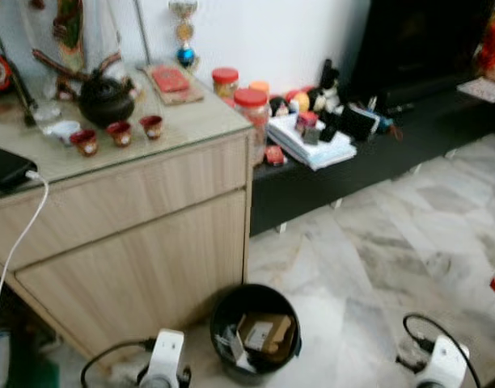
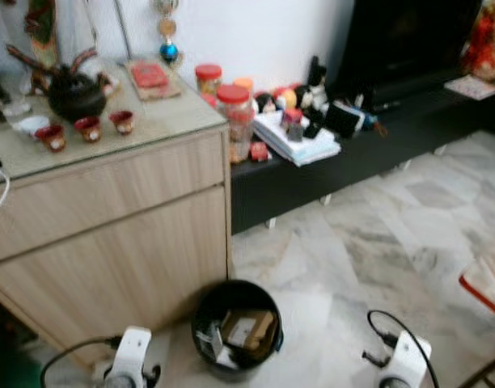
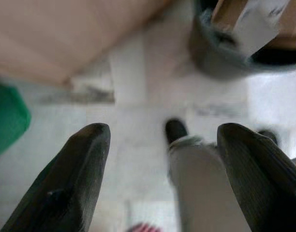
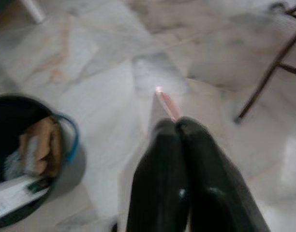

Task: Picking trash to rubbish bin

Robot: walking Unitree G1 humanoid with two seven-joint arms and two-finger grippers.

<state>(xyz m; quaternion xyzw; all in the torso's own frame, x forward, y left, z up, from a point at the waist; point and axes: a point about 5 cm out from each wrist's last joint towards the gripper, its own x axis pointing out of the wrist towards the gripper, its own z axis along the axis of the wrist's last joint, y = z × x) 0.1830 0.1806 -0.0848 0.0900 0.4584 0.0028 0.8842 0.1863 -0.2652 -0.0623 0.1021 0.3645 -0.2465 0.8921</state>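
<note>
Two white arms hang low at the robot's sides, one on either flank of a round black plastic rubbish bin [image 1: 255, 331] that stands on the pale marble floor [image 1: 409, 242] dead ahead at twelve o'clock, just beside the corner of a light wooden cabinet [image 1: 142, 242]. Brown cardboard and white paper scraps [image 1: 264, 333] already lie in the bin. Toward eight o'clock of it, the left gripper [image 3: 160, 164] points at the floor with its two black fingers spread wide apart, nothing between them. Toward three o'clock of the bin, the right gripper [image 4: 179, 126] has its fingers pressed together, pinching a thin pinkish strip of trash [image 4: 167, 104] that sticks out past the tips. On the cabinet's glass top sit a dark teapot [image 1: 106, 99] and three small red cups [image 1: 118, 134]. Behind, a low black bench [image 1: 377, 153] carries red-lidded jars [image 1: 251, 109] and a stack of white papers [image 1: 312, 145].
</note>
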